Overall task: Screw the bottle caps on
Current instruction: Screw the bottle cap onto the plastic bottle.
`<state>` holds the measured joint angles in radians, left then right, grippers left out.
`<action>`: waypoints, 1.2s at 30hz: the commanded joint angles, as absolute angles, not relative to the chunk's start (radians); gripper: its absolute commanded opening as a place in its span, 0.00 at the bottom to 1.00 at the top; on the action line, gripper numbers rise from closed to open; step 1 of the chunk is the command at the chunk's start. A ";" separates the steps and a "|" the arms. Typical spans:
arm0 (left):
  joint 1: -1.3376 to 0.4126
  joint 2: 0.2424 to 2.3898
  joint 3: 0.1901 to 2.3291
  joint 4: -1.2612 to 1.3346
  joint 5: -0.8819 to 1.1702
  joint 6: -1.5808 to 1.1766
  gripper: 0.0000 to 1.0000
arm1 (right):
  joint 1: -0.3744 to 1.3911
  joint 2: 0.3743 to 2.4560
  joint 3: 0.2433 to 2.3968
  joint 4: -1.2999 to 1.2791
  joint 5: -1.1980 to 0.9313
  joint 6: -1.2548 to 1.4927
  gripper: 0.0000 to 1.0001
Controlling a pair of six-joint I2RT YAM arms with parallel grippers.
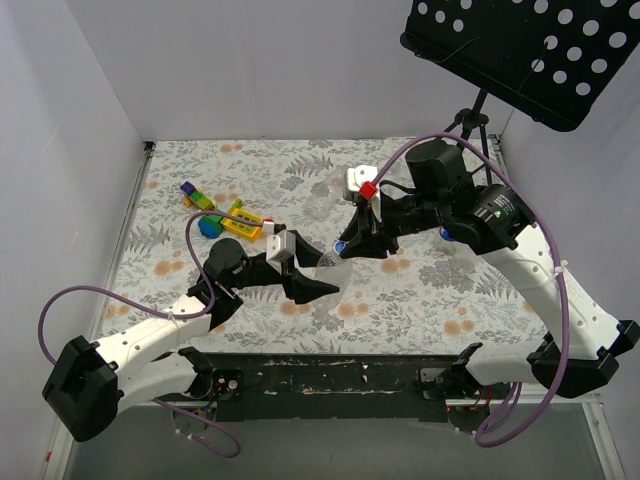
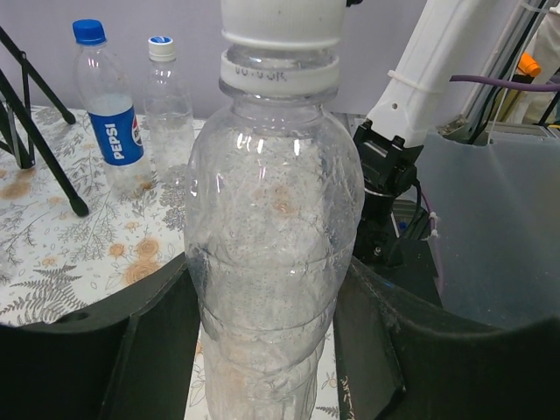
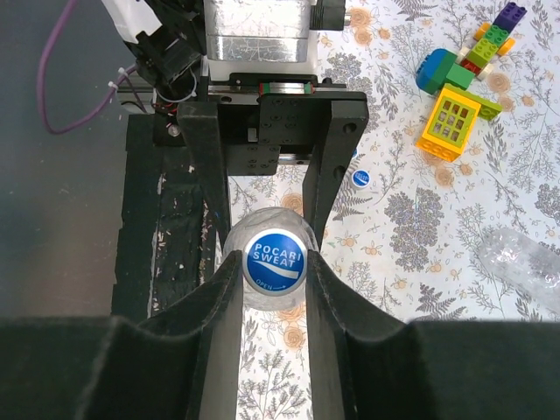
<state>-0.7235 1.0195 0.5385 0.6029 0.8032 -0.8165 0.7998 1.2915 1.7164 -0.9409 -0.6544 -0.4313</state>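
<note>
A clear bottle (image 2: 271,219) is held in the air between the black fingers of my left gripper (image 2: 271,350), which is shut on its lower body. On its neck sits a bottle cap (image 3: 274,260) with a white rim and a blue "Pocari Sweat" top. My right gripper (image 3: 274,262) comes down from above, and its two fingers press on both sides of that cap. In the top view the two grippers meet mid-table, left gripper (image 1: 318,275) below right gripper (image 1: 352,245). A blue cap (image 3: 360,178) beyond is on a standing bottle.
Two capped bottles stand together, a Pepsi bottle (image 2: 109,122) and a clear one (image 2: 166,105), beside a black tripod leg (image 2: 44,149). Another clear bottle (image 3: 525,262) lies on its side. Toy blocks (image 1: 225,215) sit at back left. A black perforated stand (image 1: 520,55) overhangs the back right.
</note>
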 commanded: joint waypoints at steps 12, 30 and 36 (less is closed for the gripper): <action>-0.762 0.900 0.514 0.562 0.172 -0.652 0.00 | 0.959 1.336 1.572 -0.838 -0.110 0.103 0.01; -0.925 0.951 0.591 0.384 -0.091 -0.563 0.00 | 0.967 1.140 1.523 -0.639 -0.047 0.158 0.51; -0.853 0.974 0.612 0.379 0.301 -0.643 0.00 | 0.910 1.083 1.575 -0.738 -0.302 -0.145 0.67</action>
